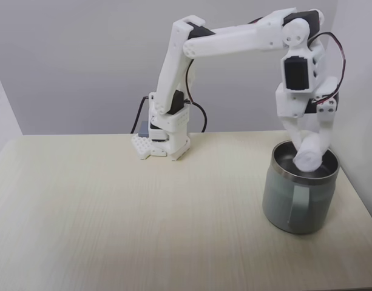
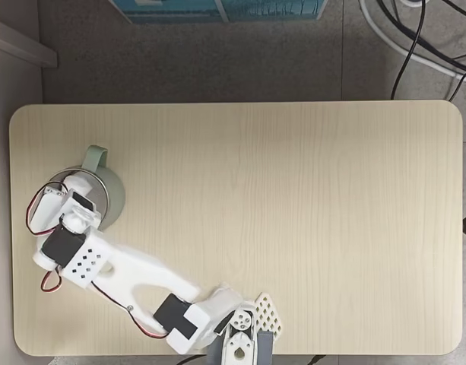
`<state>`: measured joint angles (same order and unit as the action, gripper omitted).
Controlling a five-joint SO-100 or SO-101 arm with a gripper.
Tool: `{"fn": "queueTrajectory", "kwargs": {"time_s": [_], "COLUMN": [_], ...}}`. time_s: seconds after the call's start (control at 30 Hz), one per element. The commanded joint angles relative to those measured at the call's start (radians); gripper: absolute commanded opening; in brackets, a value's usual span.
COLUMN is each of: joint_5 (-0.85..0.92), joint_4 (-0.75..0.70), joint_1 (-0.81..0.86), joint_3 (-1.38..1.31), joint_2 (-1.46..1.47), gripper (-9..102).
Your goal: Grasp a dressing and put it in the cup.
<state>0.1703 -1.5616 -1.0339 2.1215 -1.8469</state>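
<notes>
The white two-finger plastic gripper (image 1: pixel 308 151) is closed around the small white soft cylindrical dressing (image 1: pixel 307 156), holding it just inside the steel rim of the large grey-green metal mug (image 1: pixel 298 203), near the middle from left to right in the front fixed view. Released off-centre, the roll might catch the rim and tumble onto the pale wooden table (image 1: pixel 113 212); descending fingers could nudge the mug.

surface: pale wood table (image 2: pixel 293 213) | on it: cup (image 1: pixel 298 197), arm base (image 1: pixel 164 145)
</notes>
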Motion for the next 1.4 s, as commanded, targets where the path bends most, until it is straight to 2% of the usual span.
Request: {"fn": "queueTrajectory", "kwargs": {"time_s": [0.0, 0.17, 1.37], "joint_5": [0.0, -0.002, -0.02], "joint_4": [-0.015, -0.041, -0.077], "joint_1": [-0.012, -0.015, -0.063], "joint_3": [0.049, 0.049, 0.041], "joint_2": [0.003, 0.011, 0.055], "gripper": [14, 22, 21]}}
